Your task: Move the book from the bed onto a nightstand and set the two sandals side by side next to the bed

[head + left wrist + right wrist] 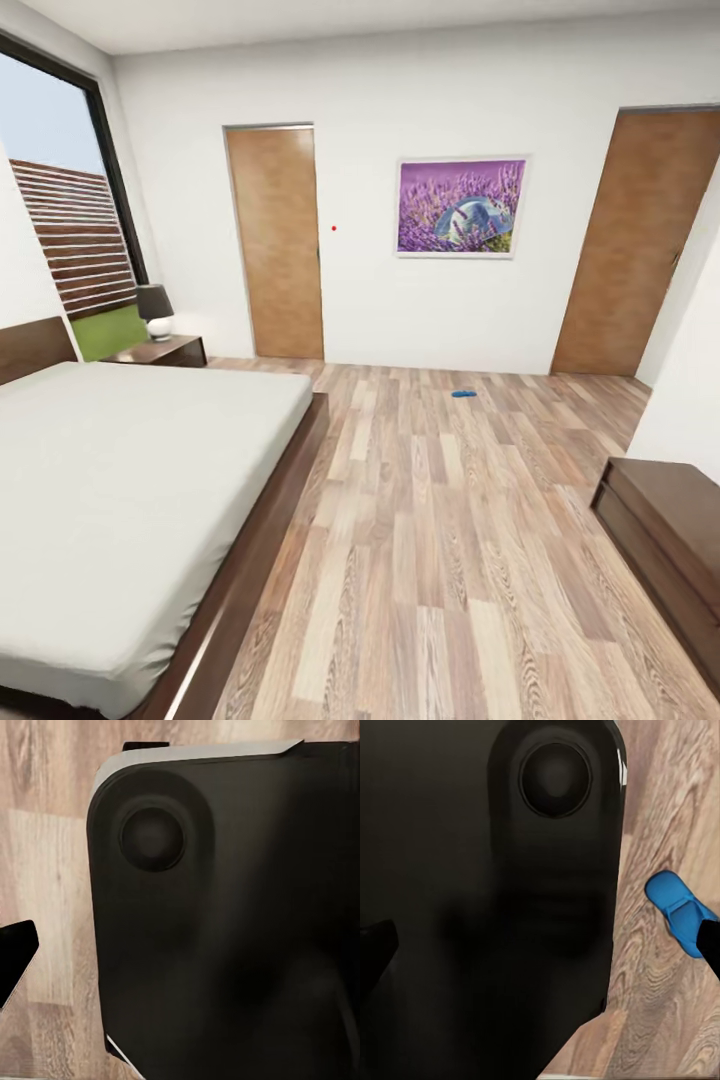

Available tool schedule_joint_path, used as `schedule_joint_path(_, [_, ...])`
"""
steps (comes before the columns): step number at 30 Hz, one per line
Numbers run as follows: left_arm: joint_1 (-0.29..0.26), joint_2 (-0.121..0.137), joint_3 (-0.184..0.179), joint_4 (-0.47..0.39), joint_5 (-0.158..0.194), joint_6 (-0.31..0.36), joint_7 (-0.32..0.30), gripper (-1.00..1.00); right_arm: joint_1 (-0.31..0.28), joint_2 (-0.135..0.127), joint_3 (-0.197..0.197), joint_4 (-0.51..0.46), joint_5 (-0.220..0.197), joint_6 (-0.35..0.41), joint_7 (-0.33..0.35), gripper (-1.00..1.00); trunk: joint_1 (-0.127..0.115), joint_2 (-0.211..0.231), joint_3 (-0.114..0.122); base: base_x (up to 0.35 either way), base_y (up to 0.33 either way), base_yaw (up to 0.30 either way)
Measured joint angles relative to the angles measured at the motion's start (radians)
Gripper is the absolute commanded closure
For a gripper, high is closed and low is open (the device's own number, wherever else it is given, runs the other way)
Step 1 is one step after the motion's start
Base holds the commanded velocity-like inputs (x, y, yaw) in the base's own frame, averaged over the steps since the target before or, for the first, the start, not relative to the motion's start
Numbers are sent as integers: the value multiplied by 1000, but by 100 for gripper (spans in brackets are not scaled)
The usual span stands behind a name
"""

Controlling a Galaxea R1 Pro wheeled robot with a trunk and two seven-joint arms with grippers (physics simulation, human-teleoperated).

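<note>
White walls, two brown doors and a lavender picture (pixel 461 207) enclose mixed-tone plank floor (pixel 440 560). Along its left edge stands the low dark-framed bed with off-white mattress (pixel 120 480), no book visible on it; a dark brown nightstand (pixel 165 350) sits beyond. One bright blue flip-flop sandal (pixel 463 393) lies near the far wall, another (pixel 682 913) beside the robot's base. I judge this the searching stage; next, approach a sandal. Either claw's state: cannot tell.

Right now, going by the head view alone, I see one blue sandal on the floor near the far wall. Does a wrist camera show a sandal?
Observer: Yes, the right wrist view shows a blue sandal lying on the plank floor.
Operator: Anything next to it?
Observer: A large black robot part sits beside it in that picture.
Operator: And the left wrist view?
Observer: Plank floor under a second black body panel.
</note>
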Motion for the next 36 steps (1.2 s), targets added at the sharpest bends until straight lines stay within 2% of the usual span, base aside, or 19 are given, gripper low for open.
schedule_joint_path(36, [0, -3, 0, 0, 0, 0, 0, -100, 0, 0, 0, 0, 0, 0, 0, -100, 0, 0, 0, 0, 0, -300])
